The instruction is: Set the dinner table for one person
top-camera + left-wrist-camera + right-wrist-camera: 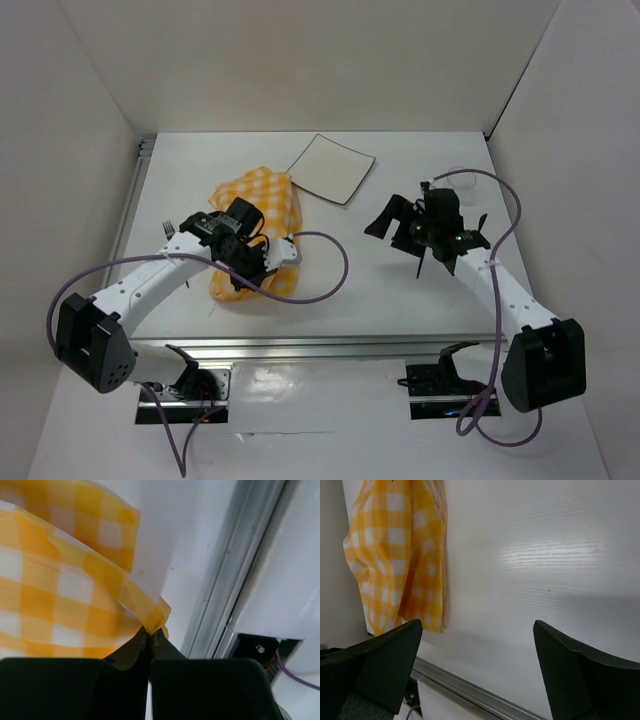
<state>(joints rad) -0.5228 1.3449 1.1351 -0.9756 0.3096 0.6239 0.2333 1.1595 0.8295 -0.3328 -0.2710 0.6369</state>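
The dinner table (380, 295) is a large white top with an aluminium rail (330, 346) along its near edge. A yellow-and-white checked cloth (252, 205) lies crumpled on its left half. My left gripper (252, 272) is shut on a corner of the cloth (65, 595); in the left wrist view (151, 631) the fold is pinched between the closed tips. My right gripper (395, 226) is open and empty over the table's right half. The right wrist view (477, 626) shows bare tabletop (545, 555) between the spread fingers and the cloth (395, 555) at left.
A small white square plate (332, 167) lies at the back centre. A fork (168, 229) shows partly beside the left arm. White walls close in the left, right and back. The near rail shows in both wrist views (225, 590) (470, 690).
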